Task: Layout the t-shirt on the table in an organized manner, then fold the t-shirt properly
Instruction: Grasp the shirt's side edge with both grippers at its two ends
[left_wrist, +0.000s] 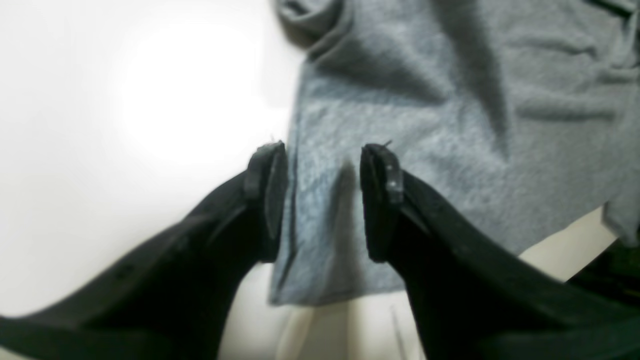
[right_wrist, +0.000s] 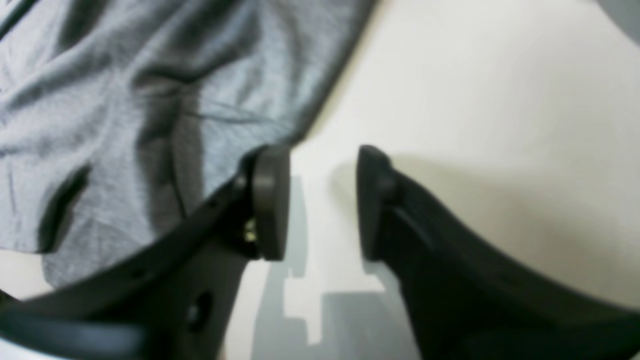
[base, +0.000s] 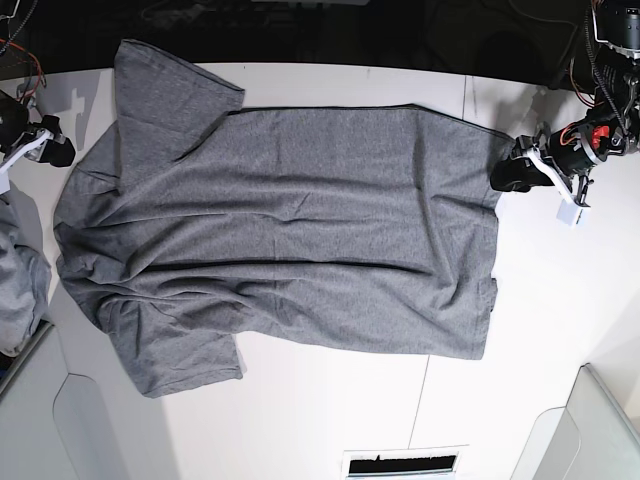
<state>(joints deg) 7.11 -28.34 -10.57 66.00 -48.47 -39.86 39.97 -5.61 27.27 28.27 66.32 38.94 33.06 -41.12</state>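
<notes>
Left claw (left_wrist: 324, 150) parted, gripping nothing, poised just above the t-shirt (left_wrist: 425, 125) hem, one finger over cloth, the other at its edge over bare table (left_wrist: 125, 100). Right claw (right_wrist: 324, 155) likewise released, over bare table just beside the shirt's edge. T-shirt spread flat, slightly wrinkled, between both claws.

One shirt, two arms

One t-shirt (base: 280, 230) on one tabletop (base: 330, 410); two grippers (left (base: 505, 172), right (base: 62, 152)); two light grey bins (base: 600, 430) at the near corners.
</notes>
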